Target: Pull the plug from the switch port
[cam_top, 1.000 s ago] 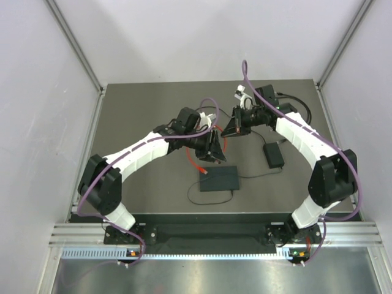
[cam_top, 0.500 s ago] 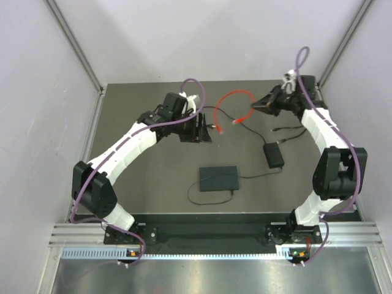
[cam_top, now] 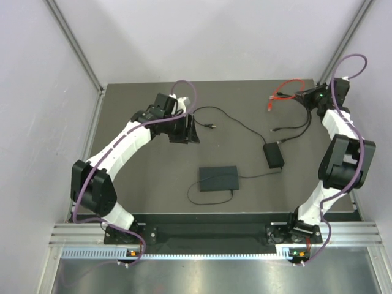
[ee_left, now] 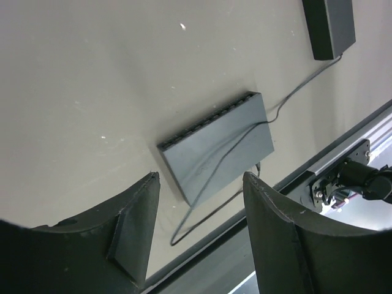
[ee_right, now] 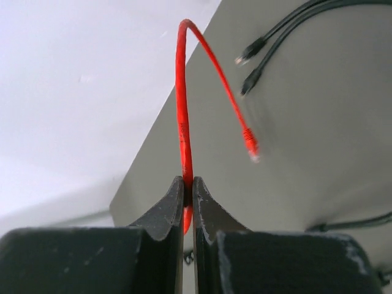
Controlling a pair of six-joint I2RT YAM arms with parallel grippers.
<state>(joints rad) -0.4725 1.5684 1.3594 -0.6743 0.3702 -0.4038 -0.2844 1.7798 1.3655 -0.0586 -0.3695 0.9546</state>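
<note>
Left arm: the left tool (cam_top: 185,130) hangs over the dark grey table (cam_top: 135,177), left of centre and closer to the far edge than the near one. In its wrist view we see the two black fingers (ee_left: 131,239) spread wide apart with a corner of the switch box and a loop of black lead in view beyond the gap, and nothing gripped.

Centre: the flat dark grey rectangular switch box (cam_top: 218,178) lies close to the near edge, about midway between the left and right edges. In the left wrist view we note a row of small sockets along one long edge; they are too small for us to read their contents. A thin black lead (ee_left: 228,150) crosses the top of the box and loops on the table beside it.

Right of centre: a small black power-adapter brick (cam_top: 274,155) sits on the table near the switch but not touching it.

Far right corner: the right tool (cam_top: 306,96) is raised there. Its fingers are pressed together on a thin red cable (ee_right: 182,122), which arches up and over. The red plug (ee_right: 250,142) on the free end dangles in the air, well apart from the switch. Two loose black cable ends (ee_right: 251,50) lie on the table beyond it.
</note>
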